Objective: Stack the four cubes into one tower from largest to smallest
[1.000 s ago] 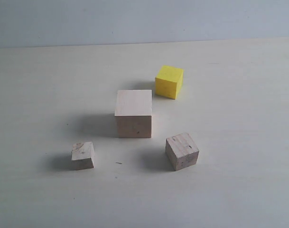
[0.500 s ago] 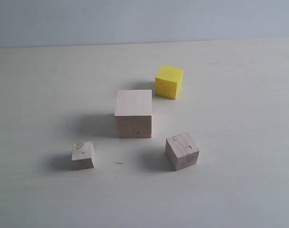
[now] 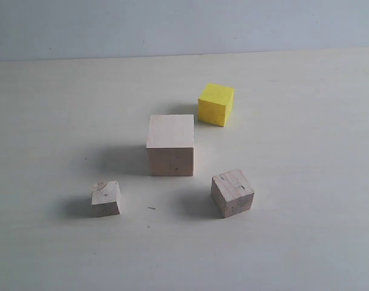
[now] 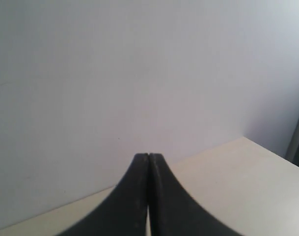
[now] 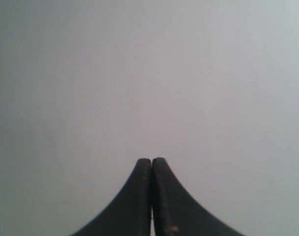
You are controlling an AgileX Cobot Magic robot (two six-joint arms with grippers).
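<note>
On the pale table (image 3: 51,121) the four cubes (image 3: 171,145) stand apart, both pairs of jaws pressed together.

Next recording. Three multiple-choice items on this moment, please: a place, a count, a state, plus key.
1. In the exterior view, where is the yellow cube relative to the largest pale cube?
A. farther back, to its right
B. on top of it
C. nearer, to its left
2. How many cubes stand on the table?
A. three
B. four
C. five
3. How are the left hand and right hand?
A. both shut, empty
B. both open
C. each shut on a cube
Key: 1 A, it stands apart, back and right; 2 B, those two plus the greyish cube and smallest cube; 3 A, each wrist view shows it closed, nothing held.
</note>
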